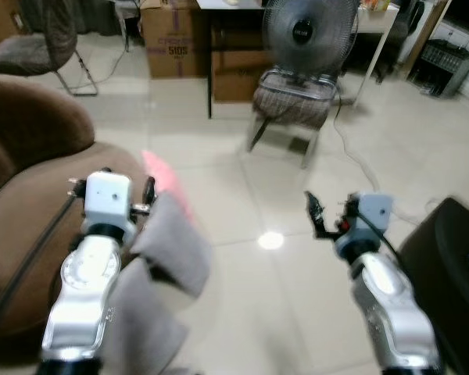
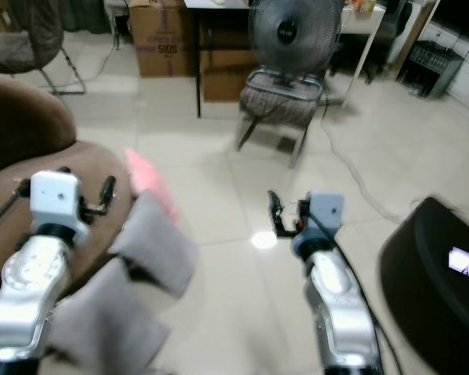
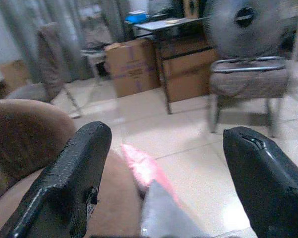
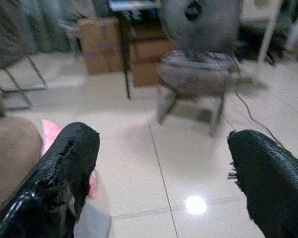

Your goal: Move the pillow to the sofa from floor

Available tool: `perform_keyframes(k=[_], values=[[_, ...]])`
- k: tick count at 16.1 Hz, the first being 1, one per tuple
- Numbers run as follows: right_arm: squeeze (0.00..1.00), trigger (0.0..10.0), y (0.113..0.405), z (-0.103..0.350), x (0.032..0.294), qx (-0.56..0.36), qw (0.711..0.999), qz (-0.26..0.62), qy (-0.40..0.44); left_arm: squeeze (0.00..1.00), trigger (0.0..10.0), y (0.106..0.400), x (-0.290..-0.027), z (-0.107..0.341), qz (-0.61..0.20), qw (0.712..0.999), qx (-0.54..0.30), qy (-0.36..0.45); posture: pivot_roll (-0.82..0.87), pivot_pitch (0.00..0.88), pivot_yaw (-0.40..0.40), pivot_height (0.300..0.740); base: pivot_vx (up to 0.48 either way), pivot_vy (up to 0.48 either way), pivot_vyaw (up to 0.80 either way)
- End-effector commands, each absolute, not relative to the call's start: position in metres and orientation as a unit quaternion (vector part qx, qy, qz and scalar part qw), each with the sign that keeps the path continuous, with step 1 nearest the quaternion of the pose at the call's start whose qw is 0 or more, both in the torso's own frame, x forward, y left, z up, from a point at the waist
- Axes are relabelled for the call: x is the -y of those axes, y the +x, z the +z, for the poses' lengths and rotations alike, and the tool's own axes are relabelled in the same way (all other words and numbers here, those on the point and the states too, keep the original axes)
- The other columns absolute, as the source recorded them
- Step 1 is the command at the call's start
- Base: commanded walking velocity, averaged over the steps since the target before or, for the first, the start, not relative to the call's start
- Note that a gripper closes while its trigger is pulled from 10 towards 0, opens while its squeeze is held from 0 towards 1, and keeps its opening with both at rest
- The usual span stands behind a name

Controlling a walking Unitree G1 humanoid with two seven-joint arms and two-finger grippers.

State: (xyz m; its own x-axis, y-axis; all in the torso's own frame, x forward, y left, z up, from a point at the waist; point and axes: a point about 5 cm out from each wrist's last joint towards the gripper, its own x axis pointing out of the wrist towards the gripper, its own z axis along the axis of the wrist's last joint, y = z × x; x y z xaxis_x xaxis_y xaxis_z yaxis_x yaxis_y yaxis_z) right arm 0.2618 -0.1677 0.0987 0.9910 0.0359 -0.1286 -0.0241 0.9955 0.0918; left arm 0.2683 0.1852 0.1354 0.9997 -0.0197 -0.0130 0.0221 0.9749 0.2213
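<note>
The pink pillow point(image 1: 166, 181) lies on the tiled floor point(image 1: 242, 258), tucked against the front edge of the brown sofa point(image 1: 31, 226), roughly at 11 o'clock from the robot's stance. The frames are blurred, so its full outline is hard to judge; grey cushions point(image 1: 168, 250) cover its near end.

By the look of it the pillow is soft, light and floppy. It should squash under the fingers rather than slip, and nothing about it seems fragile. A corner or the exposed long edge toward 12 o'clock looks like the best place to pinch, since the bulk would sag if taken at the middle.

The left gripper point(image 3: 164, 163) hovers over the sofa's edge, its two black fingers spread wide apart and empty, the pillow ahead between them. The right gripper point(image 4: 164, 178) is out over bare floor at about 1 o'clock, likewise spread wide and holding nothing.

A chair point(image 1: 293, 101) carrying a standing fan point(image 1: 309, 35) is at 12 o'clock, well apart, with a cable point(image 1: 359, 160) trailing across the tiles toward 2 o'clock. Cardboard boxes point(image 1: 172, 39) stand beyond. A black object point(image 1: 445, 266) sits at 3 o'clock. The grey cushions are the nearest obstruction.
</note>
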Motion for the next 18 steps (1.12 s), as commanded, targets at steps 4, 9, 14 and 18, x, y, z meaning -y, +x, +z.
perform_keyframes(k=[4,9,14,18], values=[[1.00,10.0,0.2629,0.1034,0.1664,-0.057,0.997,0.016,0.043,0.00,10.0,0.2678,-0.1882,0.1370,-0.007,0.993,-0.005,0.119,0.03,0.000,-0.025,0.740,0.000,0.367,0.00],[1.00,10.0,0.2633,0.1033,0.1659,-0.058,0.997,0.018,0.044,0.00,10.0,0.2671,-0.1887,0.1371,-0.005,0.993,-0.005,0.119,0.03,0.000,-0.029,0.740,0.000,0.366,0.00],[1.00,10.0,0.2631,0.1031,0.1664,-0.059,0.997,0.016,0.042,0.00,10.0,0.2678,-0.1877,0.1377,-0.006,0.993,-0.001,0.122,0.03,0.000,-0.028,0.740,0.000,0.298,0.00],[1.00,10.0,0.2631,0.1031,0.1670,-0.058,0.997,0.013,0.039,0.00,10.0,0.2710,-0.1892,0.1396,0.002,0.990,0.003,0.141,0.03,0.000,-0.028,0.740,0.000,-0.351,0.00]])
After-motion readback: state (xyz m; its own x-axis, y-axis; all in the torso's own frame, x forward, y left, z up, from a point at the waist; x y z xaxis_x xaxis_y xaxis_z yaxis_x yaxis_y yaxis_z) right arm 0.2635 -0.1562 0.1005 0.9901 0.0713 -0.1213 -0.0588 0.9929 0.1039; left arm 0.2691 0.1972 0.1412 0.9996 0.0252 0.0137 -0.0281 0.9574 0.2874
